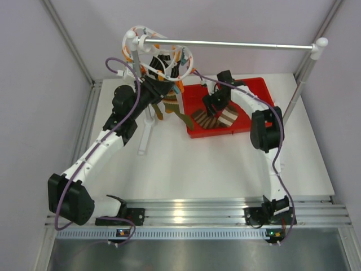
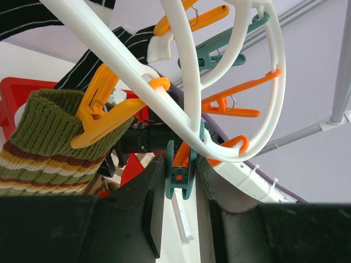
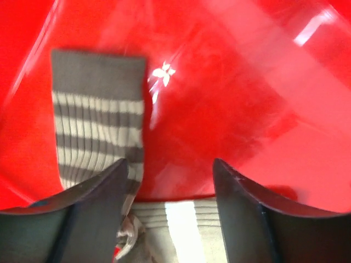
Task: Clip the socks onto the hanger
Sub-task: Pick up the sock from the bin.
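My left gripper (image 2: 181,164) is squeezing a teal clip (image 2: 180,181) between its fingers. The clip is hanging from the hanger (image 2: 272,93), whose white ring is arching up and away just above my fingertips. To the left of that grip, an orange clip (image 2: 107,118) is biting the cuff of an olive sock (image 2: 49,137) with cream and brown stripes, which is dangling beside my left finger. Farther up and left, a dark striped sock (image 2: 104,60) is showing behind the ring; I cannot tell what is holding it. Beyond, more orange and teal clips are hanging from the ring.

My right gripper (image 3: 169,164) is hovering inside the red bin (image 3: 236,98), its fingers spread apart and gripping nothing. Right under my fingertips a pale ribbed sock (image 3: 189,224) is lying on the bin floor. Ahead of my left finger a brown sock (image 3: 98,120) with pale stripes is lying flat, stretching away from me.
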Controlling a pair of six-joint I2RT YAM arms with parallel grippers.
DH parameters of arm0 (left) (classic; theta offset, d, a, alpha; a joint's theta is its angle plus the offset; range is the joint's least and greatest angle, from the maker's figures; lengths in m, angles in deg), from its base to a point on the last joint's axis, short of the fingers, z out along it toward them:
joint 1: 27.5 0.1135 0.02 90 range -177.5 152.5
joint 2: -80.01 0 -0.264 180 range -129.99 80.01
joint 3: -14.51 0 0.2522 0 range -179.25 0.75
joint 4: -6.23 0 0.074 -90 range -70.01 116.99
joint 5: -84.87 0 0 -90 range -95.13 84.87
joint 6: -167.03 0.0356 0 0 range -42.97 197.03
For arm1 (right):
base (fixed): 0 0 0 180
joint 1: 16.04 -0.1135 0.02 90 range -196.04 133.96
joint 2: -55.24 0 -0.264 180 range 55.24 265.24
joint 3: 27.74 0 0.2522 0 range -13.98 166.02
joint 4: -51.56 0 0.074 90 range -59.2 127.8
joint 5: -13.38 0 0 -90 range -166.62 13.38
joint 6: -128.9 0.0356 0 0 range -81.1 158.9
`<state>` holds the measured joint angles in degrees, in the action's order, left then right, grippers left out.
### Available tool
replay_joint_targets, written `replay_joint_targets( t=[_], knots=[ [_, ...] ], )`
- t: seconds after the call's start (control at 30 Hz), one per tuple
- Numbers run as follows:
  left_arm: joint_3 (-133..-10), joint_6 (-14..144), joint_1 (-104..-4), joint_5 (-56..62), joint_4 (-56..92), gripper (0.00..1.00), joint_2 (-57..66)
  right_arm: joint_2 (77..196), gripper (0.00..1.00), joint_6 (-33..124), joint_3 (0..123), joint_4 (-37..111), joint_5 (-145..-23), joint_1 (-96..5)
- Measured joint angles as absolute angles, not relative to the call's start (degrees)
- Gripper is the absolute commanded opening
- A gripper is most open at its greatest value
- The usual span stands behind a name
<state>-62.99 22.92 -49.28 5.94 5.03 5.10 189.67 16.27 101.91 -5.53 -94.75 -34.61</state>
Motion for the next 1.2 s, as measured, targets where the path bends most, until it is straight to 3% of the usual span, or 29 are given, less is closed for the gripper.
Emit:
replay_joint_targets(
  t=[0.37,0.67,0.87,0.97,1.17,1.2],
  knots=[
    [-63.0,22.9,-49.3,5.9,5.0,0.00,4.8,180.2,0.56,24.6,95.8,2.3,-96.0,-37.7],
    [-63.0,22.9,-49.2,5.9,4.8,0.00,4.7,182.5,0.65,26.5,95.9,2.0,-93.1,-41.7],
    [-63.0,22.9,-49.2,5.9,5.1,0.00,4.5,186.4,0.61,26.5,95.9,2.1,-91.8,-41.8],
    [-63.0,22.9,-49.2,6.0,5.3,0.00,4.4,187.8,0.56,26.5,95.9,2.1,-91.5,-41.8],
    [-63.0,22.9,-49.3,6.0,5.1,0.00,4.4,188.1,0.20,25.6,95.9,2.8,-88.8,-41.8],
    [-63.0,22.9,-49.3,6.0,5.1,0.00,4.4,188.1,0.09,25.4,95.9,2.9,-88.4,-41.8]
  ],
)
